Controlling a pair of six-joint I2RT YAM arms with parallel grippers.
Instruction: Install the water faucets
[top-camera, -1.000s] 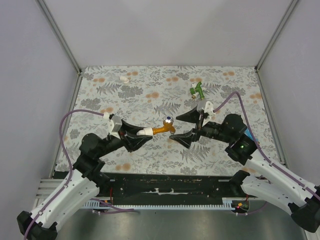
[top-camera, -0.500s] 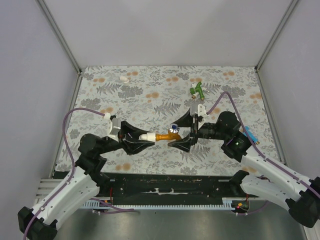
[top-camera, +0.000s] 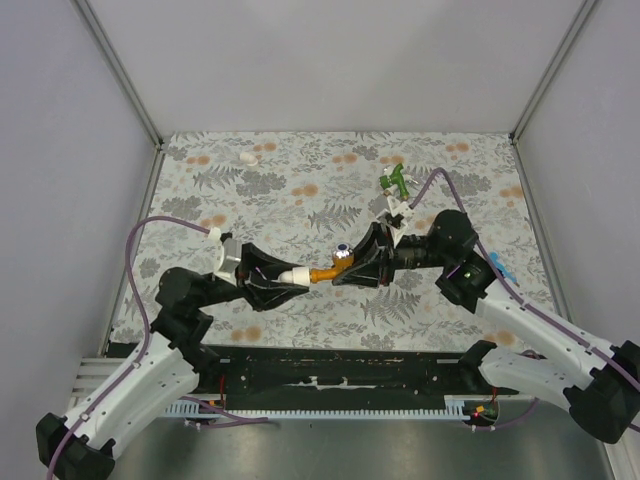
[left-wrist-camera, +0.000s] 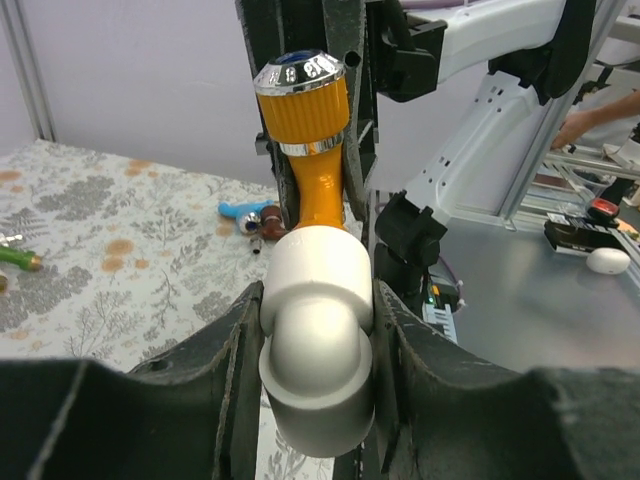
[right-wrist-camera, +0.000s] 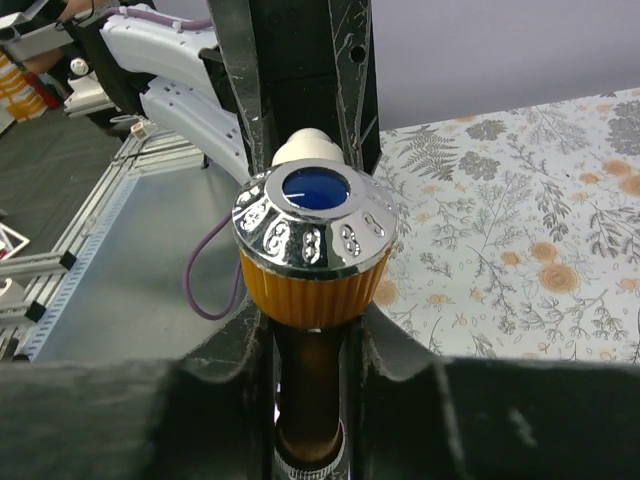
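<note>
**Top external view: orange faucet gripped at both ends**

Seen from above, a tabletop covered in a grey-and-orange floral print fills the floor of the cell. Two white-and-black arms are stretched in from the near edge and meet over its middle.

The left gripper is closed to a narrow gap on a white rounded elbow fitting. In the left wrist view the fitting is seen pinched between the two black fingers, both of them touching it.

An orange tap-shaped water faucet is joined to the right end of that fitting. It is held roughly level between the two arms, clear of the tabletop near its middle.

The right gripper is clamped tight on the orange faucet. In the right wrist view its fingers are pressed against the orange body just under the chrome cap with a blue centre.

A green tap-shaped faucet lies on the table, farther away than the right gripper. A blue tap-shaped faucet is partly hidden behind the right arm, toward the right edge. In the left wrist view a dark red faucet is seen just beside the blue one.

A small white piece lies at the far left.
</note>
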